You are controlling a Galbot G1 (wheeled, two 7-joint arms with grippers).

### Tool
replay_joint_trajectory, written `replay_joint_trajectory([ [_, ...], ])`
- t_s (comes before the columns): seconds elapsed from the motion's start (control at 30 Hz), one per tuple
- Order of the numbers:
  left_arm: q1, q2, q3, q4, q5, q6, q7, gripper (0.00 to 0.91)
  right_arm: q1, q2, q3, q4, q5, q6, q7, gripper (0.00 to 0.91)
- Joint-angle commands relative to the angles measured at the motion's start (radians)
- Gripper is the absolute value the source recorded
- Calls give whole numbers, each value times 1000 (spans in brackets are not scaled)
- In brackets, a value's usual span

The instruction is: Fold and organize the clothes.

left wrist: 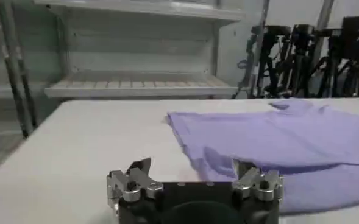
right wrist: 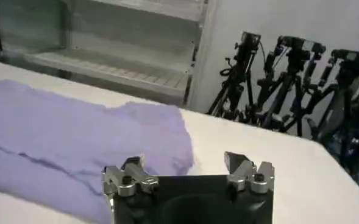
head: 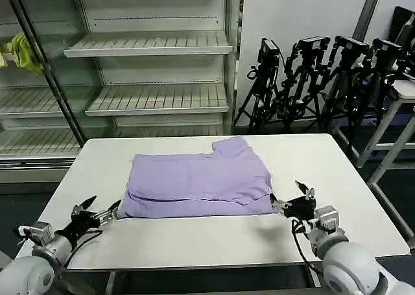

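Fingers: I am holding both sets spread, pinching nothing.
Left gripper (head: 104, 209): I am hovering it low over the table's near edge, fingertips pointing at the shirt's near left corner, just beside the cloth; whether a tip is touching the fabric I cannot tell. In my left wrist view (left wrist: 191, 172) the jaws are gaping with the corner lying between and ahead of them.
Right gripper (head: 293, 196): I am keeping it low at the shirt's near right corner, jaws apart, just beside the hem. In my right wrist view (right wrist: 182, 165) one finger is sitting over the cloth edge, the other over bare table.
T-shirt (head: 201, 181): lavender, lying in the middle of the white table (head: 194, 243), already doubled into a rough rectangle, an upper layer overlapping a lower one along the near edge, one sleeve sticking out at the far right.
Progress: I am judging the folding as partway done; the bundle looks wide, so more folds and squaring up remain.
Beyond: shelving (head: 149, 45) and tripods (head: 324, 74) are standing behind the table.
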Motion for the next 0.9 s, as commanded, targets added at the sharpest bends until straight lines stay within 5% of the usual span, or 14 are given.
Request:
replay_joint_trajectory([
  [0.03,52,-26,15,-42,-33,9,-4,907,-82,24,17,5,-22,3,4,907],
  [0.9,23,-54,68,-20,-2,2,10,907,11,139,-49,-141,-67,37,-28,907],
])
